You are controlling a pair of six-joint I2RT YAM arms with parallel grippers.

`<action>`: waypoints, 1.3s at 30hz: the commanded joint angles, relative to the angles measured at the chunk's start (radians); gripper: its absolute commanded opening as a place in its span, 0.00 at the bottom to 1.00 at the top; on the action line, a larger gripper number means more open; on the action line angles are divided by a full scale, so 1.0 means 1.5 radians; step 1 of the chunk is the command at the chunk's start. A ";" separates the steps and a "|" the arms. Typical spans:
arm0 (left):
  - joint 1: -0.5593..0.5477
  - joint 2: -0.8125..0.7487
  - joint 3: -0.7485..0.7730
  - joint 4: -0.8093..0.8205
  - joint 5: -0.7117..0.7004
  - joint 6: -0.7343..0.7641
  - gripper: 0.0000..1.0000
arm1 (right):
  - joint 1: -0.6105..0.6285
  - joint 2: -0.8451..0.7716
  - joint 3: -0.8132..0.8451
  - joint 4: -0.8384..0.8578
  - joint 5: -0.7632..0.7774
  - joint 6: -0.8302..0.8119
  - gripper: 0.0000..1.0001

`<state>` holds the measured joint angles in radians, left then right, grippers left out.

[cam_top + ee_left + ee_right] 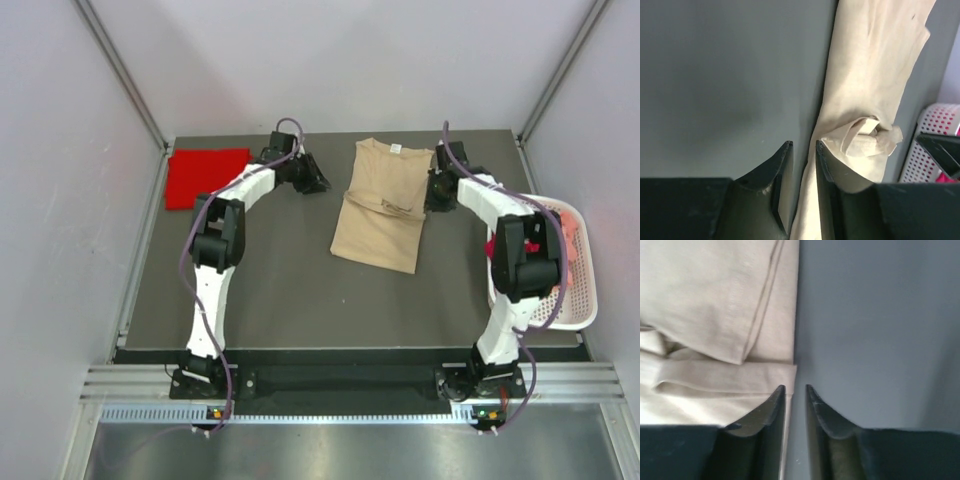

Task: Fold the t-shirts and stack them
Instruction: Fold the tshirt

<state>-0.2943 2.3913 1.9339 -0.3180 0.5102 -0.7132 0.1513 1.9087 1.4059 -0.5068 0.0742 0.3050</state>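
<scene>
The tan t-shirt (380,210) lay on the dark table (280,280), near the back and in the middle, with its sides folded in. A red t-shirt (205,178) lay flat in the back left corner. The left gripper (320,185) sat just beside the tan shirt's left side, its fingers nearly together, and it held nothing. The right gripper (432,197) was at the shirt's right edge with its fingers nearly together too; I could not tell if it pinched any cloth. Pink and red cloth (568,225) sat in the white basket (590,300) on the right
</scene>
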 commanded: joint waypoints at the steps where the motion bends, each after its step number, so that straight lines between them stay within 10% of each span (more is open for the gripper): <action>1: -0.007 -0.117 -0.013 0.005 -0.070 0.055 0.29 | -0.007 -0.106 -0.011 0.021 -0.010 0.008 0.20; 5: -0.032 -0.149 -0.063 0.006 -0.063 0.074 0.25 | 0.009 -0.134 -0.062 0.032 -0.047 0.014 0.00; 14: -0.076 -0.113 -0.100 0.013 -0.015 0.076 0.06 | 0.010 -0.117 -0.159 0.103 -0.133 0.030 0.00; 39: -0.066 0.045 0.080 0.039 -0.005 -0.008 0.05 | -0.025 0.037 0.039 0.109 -0.060 0.019 0.00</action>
<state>-0.4221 2.4329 2.0121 -0.3256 0.4778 -0.6697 0.1425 1.9335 1.4227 -0.3794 -0.0296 0.3473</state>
